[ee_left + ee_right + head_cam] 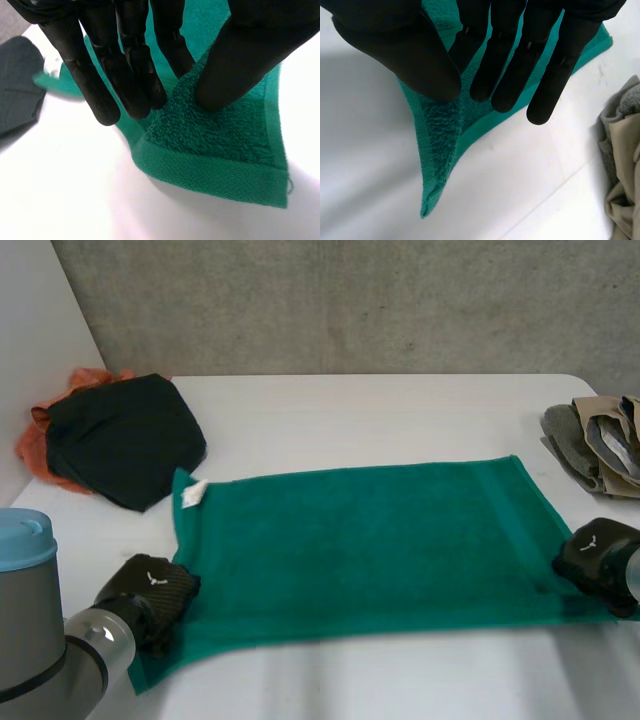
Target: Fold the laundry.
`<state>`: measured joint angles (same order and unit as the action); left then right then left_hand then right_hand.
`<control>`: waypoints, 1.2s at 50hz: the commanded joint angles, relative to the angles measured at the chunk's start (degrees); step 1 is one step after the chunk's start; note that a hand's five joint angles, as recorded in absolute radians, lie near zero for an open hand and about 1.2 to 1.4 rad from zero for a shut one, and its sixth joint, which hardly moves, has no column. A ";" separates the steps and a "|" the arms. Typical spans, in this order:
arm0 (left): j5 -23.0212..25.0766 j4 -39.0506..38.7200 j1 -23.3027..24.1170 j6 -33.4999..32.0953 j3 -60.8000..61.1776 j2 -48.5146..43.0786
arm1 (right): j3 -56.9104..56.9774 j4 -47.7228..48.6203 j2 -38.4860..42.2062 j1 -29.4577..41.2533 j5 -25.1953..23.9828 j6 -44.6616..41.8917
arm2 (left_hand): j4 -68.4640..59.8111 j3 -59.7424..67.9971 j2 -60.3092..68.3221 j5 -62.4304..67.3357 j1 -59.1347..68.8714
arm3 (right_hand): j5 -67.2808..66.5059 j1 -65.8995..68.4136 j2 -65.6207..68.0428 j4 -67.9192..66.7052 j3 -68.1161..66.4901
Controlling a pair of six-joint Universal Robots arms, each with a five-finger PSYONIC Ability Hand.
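At table (400, 410) centre, towel (370, 540) lies flat, no fold yet. Left hand (150, 595) pinches its 7 o'clock corner, right hand (597, 555) its 4 o'clock corner. Dark pile (125, 435) at 10 and beige pile (600, 440) at 3 o'clock are unfolded.

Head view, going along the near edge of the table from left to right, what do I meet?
Left robot hand → green towel → right robot hand.

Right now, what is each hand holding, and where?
Both hold the green towel: left hand pinches its near left corner, right hand its near right corner.
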<state>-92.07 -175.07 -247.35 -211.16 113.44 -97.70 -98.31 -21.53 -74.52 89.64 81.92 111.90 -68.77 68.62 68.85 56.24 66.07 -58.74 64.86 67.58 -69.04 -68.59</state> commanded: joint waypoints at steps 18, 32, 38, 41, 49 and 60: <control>-11.64 -22.51 1.16 -2.32 -30.46 -29.64 | 24.72 40.94 27.13 12.40 2.72 11.15 | -11.23 11.38 11.15 13.76 13.93 | -11.26 15.14 12.42 -10.96 -11.41; -13.67 -24.01 2.83 -7.07 -38.20 -35.55 | 32.93 46.68 35.69 14.08 4.74 14.66 | 58.73 -58.57 -58.81 -56.20 -56.02 | 58.74 -54.86 -57.58 59.04 58.59; -13.14 -23.39 3.80 -7.07 -32.67 -28.17 | 30.90 39.92 29.97 13.02 2.46 20.20 | 58.73 -58.57 -58.81 -56.20 -56.02 | 58.74 -54.86 -57.58 59.04 58.59; -11.48 -23.13 3.80 -7.07 -29.51 -25.26 | 31.16 35.08 28.56 12.50 -2.80 22.57 | 58.73 -58.57 -58.81 -56.20 -56.02 | 58.74 -54.86 -57.58 59.04 58.59; -6.55 -18.73 3.36 -7.43 -26.16 -24.64 | 34.85 29.89 31.98 10.47 -7.12 23.46 | 58.77 -58.62 -58.85 -56.24 -56.07 | 58.74 -54.86 -57.58 59.04 58.59; -6.63 -23.55 0.03 -8.47 -37.91 -35.87 | 43.63 32.86 40.33 10.47 -5.28 23.81 | 57.22 -57.06 -57.30 -54.69 -54.52 | 58.74 -54.86 -57.58 59.04 58.59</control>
<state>-98.42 -194.98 -245.09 -218.67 83.58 -126.52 -58.82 8.18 -37.78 99.89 75.58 135.49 -11.71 12.20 11.87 3.01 10.93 -2.69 13.48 12.45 -12.65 -12.51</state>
